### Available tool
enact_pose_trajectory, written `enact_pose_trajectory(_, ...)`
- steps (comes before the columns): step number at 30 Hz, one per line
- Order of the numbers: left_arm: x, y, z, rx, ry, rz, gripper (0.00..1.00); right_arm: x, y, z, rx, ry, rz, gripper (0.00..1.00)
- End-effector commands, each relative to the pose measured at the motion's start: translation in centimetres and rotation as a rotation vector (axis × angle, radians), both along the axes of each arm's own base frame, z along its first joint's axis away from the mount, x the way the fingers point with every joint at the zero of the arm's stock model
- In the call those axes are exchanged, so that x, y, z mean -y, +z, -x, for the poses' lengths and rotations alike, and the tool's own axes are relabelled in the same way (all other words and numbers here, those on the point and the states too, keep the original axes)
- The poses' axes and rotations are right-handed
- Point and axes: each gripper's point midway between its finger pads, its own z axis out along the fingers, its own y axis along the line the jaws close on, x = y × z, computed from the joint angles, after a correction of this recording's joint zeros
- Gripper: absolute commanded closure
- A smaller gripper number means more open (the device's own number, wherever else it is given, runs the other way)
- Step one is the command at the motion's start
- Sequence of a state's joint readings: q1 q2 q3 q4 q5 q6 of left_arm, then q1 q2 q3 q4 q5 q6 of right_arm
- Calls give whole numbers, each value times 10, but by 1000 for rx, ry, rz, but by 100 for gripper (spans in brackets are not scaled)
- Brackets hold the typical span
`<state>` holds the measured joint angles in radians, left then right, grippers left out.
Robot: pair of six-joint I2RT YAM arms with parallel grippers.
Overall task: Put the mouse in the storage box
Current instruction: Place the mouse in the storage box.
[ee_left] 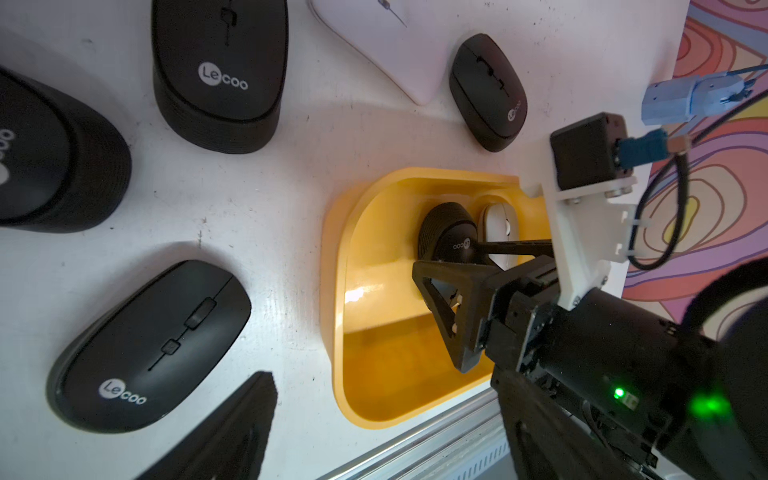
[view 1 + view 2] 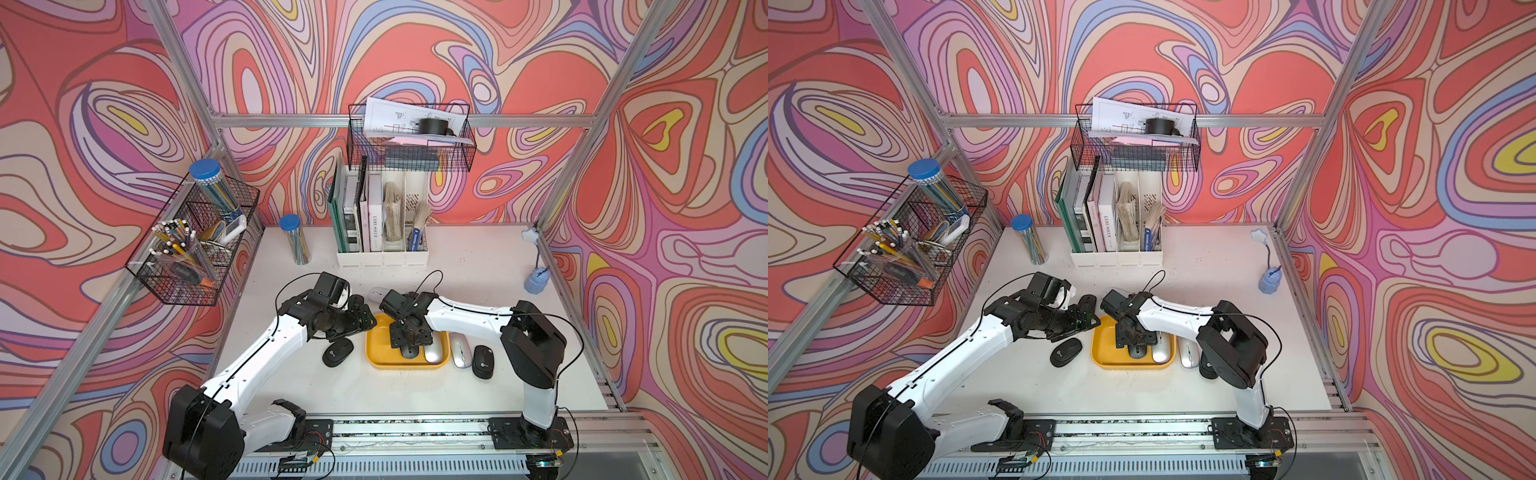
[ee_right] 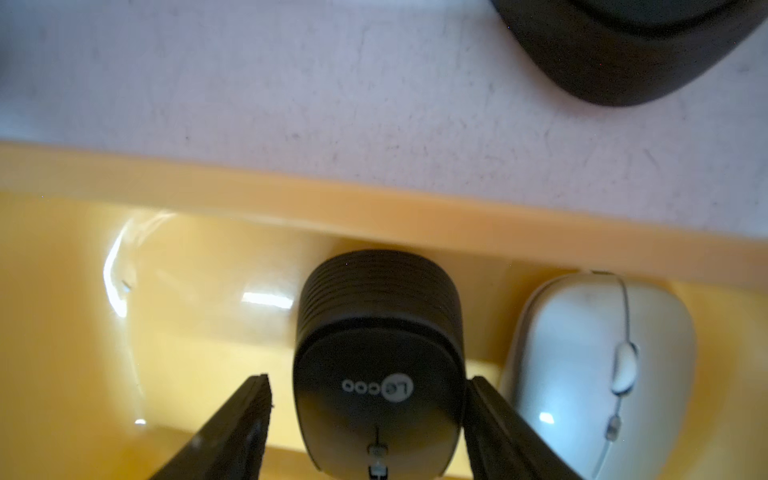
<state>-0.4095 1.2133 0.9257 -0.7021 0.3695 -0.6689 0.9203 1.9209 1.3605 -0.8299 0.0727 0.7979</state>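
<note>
The storage box (image 2: 376, 360) is a shallow yellow tray in the middle of the table, seen in both top views (image 2: 1100, 357). Inside it lies a black mouse (image 3: 378, 353) next to a pale silver mouse (image 3: 598, 353). My right gripper (image 3: 370, 386) is low over the box, and its fingers straddle the black mouse (image 2: 409, 353). One finger stands clearly off the mouse and the other is close against its side. My left gripper (image 2: 363, 318) hovers open at the box's far left corner with nothing between its fingers (image 1: 232, 424).
Several mice lie round the box: black ones (image 2: 337, 351) (image 2: 483, 361) (image 2: 356, 301), a silver one (image 2: 460, 350) and a white one (image 2: 376, 293). A white file holder (image 2: 382, 257) and a pencil tube (image 2: 296, 241) stand at the back. A blue lamp (image 2: 536, 280) stands at the right.
</note>
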Motion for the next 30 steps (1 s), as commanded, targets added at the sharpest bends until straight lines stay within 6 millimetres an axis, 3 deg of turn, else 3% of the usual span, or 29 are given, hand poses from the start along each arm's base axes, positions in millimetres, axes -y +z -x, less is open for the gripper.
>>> enact_pose_trajectory(1,-11,0,-3,-6,-15,-82,9,-1,15,0,35,9,-11,25)
enact_pose_trajectory(6,-16,1,-11,1,-24,-133,9,-1,32,-1,78,22,8,24)
enact_pose_trajectory(15,-35,-9,-33,-36,-7,-219,10,13,88,-14,227,35,63,24)
enact_pose_trajectory(20,-38,-23,-44,-95,-44,-275,11,34,152,-32,408,26,32,24)
enact_pose_trajectory(24,-37,-31,-61,-103,-101,-325,10,31,190,-39,550,129,-81,25)
enact_pose_trajectory(26,-38,-35,-69,-114,-108,-352,10,25,195,-42,573,182,-148,25)
enact_pose_trajectory(30,-36,-44,-82,-153,-119,-377,12,6,179,-49,455,242,-325,27)
